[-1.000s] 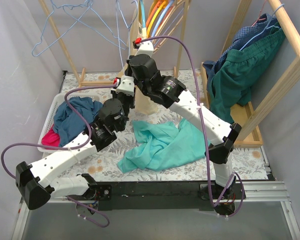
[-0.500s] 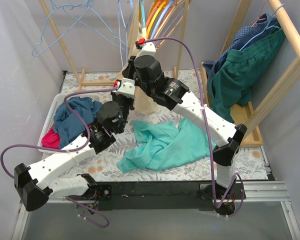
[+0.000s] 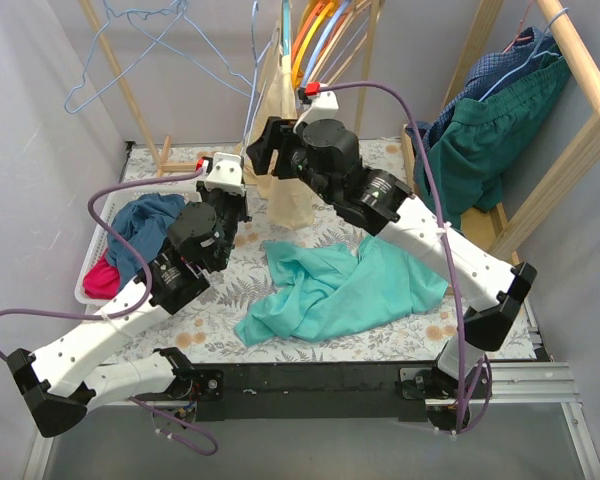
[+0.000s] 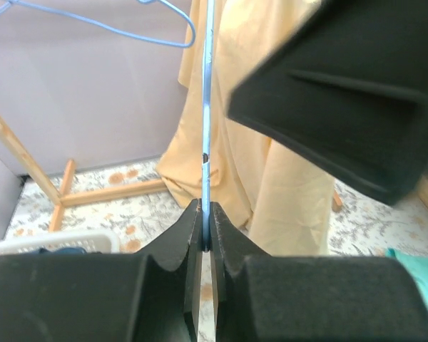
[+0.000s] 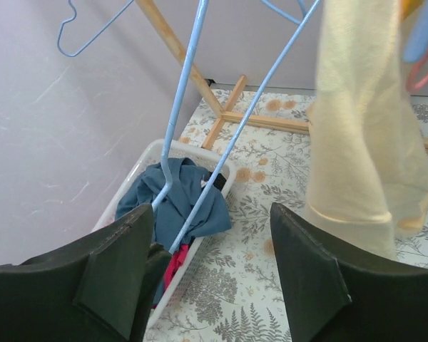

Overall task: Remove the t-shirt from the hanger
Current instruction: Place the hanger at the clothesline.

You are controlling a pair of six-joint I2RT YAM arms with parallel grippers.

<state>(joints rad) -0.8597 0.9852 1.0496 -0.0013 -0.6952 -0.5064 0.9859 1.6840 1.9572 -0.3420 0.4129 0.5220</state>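
Left wrist view shows the left end effector [image 4: 205,214] clenched on the thin light-blue wire hanger [image 4: 207,107]. The pale yellow cotton t-shirt [image 4: 271,164] hangs beside it above the far edge of the desk [image 3: 500,325], apparently not yet freed. The right end effector [image 5: 212,242] gapes empty.

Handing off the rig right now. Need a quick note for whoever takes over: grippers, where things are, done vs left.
Left gripper: jaws shut on the blue hanger wire.
Right gripper: jaws open, holding nothing, close beside the cream t-shirt.
The t-shirt hangs down next to the hanger wires and does not look pulled off yet.
Done: hanger gripped.
Left: right gripper takes the shirt and pulls it off the hanger.
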